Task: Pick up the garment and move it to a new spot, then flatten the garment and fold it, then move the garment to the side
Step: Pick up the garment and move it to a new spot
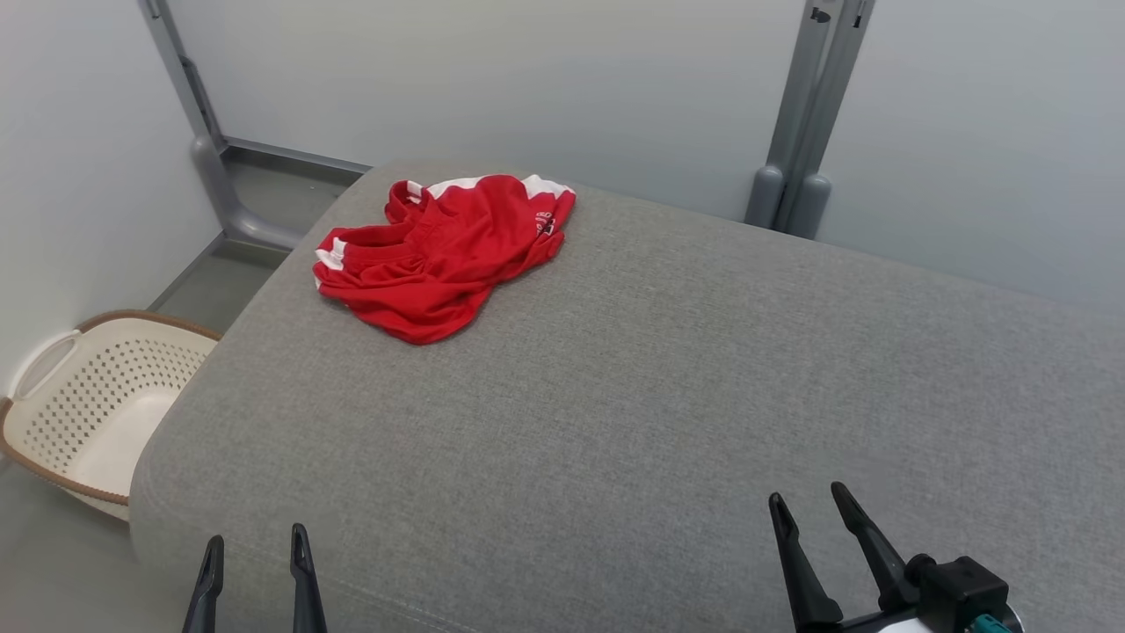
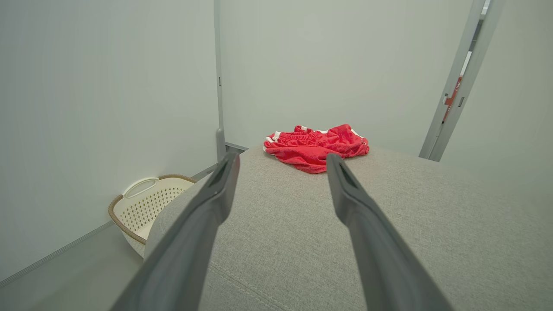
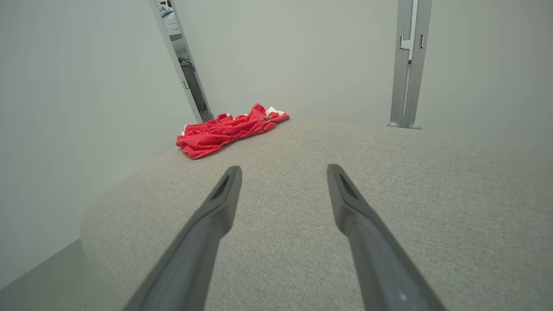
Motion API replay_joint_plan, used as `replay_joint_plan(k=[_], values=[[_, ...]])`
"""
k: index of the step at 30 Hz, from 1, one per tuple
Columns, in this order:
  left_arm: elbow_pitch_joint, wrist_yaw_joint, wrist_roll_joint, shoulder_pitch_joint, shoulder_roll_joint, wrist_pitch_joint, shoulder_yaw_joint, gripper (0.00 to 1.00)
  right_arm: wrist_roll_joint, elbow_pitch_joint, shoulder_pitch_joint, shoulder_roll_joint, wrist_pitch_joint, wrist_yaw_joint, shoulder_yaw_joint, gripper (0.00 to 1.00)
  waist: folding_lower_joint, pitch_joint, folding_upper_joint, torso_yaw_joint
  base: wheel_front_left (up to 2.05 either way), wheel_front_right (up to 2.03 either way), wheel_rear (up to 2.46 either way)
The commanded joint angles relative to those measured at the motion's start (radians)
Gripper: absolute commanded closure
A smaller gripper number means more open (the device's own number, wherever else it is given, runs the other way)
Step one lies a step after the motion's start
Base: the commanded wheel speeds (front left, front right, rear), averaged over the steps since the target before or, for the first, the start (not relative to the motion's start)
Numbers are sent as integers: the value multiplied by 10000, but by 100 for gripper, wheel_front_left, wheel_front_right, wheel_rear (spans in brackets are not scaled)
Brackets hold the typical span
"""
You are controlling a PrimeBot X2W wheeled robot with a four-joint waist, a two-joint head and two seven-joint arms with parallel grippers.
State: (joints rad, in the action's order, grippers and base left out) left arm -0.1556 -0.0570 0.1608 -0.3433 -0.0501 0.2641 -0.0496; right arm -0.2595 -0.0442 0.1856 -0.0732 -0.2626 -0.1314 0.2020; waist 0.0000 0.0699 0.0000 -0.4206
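Nearest us, our left gripper (image 1: 257, 534) and right gripper (image 1: 807, 492) are both spread wide, grasping nothing, at the near edge of the grey fabric-covered table (image 1: 615, 396). A cream perforated plastic basket (image 1: 97, 396) sits on the floor to the left. The crumpled red garment with white trim (image 1: 439, 255) lies near the table's far left corner.

Nothing legible shows. The red garment (image 1: 439, 255) carries a small white print (image 1: 542, 217) close to its white-trimmed edge, possibly letters or digits, but it is too small and creased to read.
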Motion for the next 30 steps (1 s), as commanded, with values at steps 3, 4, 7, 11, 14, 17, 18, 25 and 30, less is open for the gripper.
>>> replay_joint_plan(k=[3, 4, 7, 11, 14, 17, 18, 25, 30], values=[[-32, 39, -29, -165, -10, -1, 109, 0, -165, -52, -16, 23, -28, 16, 129, 0, 0, 62, 0, -347, 0, 0, 0], [-21, 52, -2, -159, -10, -1, 116, 0, -177, -61, -37, 10, -28, 16, 147, 0, 0, 53, 0, -355, 0, 0, 0], [36, 102, 43, -157, -10, -1, 155, 0, -226, -72, -54, -35, -28, 16, 202, 0, 0, 38, 0, -363, 0, 0, 0], [82, 215, 148, 91, -10, -1, 301, 0, -290, -104, 83, -92, -28, 16, 246, 0, 0, -32, 0, -346, 0, 0, 0], [119, 512, -32, 523, -10, 0, 406, 0, -334, -121, 102, -266, -28, 16, 346, 0, 0, -221, 0, -287, 0, 0, 0], [82, 642, 14, 1209, -10, -1, 613, 0, -321, -50, -178, -595, -28, 16, 360, 0, 0, -740, 0, -185, 0, 0, 0], [61, 647, 52, 1439, -7, -1, 650, 0, -309, -24, -267, -705, -28, 16, 343, 0, 0, -916, 0, -168, 0, 0, 0], [252, 903, 233, 3811, -4, -5, 877, 0, -167, 199, -1024, -1694, -28, 16, 326, 0, 0, -2611, 0, -20, 0, 0, 0], [1714, 1558, -217, 6252, -239, -5, 1094, 0, -144, 341, -1592, -2445, -28, 16, 402, 0, 0, -3743, 0, 212, 0, 0, 0]])
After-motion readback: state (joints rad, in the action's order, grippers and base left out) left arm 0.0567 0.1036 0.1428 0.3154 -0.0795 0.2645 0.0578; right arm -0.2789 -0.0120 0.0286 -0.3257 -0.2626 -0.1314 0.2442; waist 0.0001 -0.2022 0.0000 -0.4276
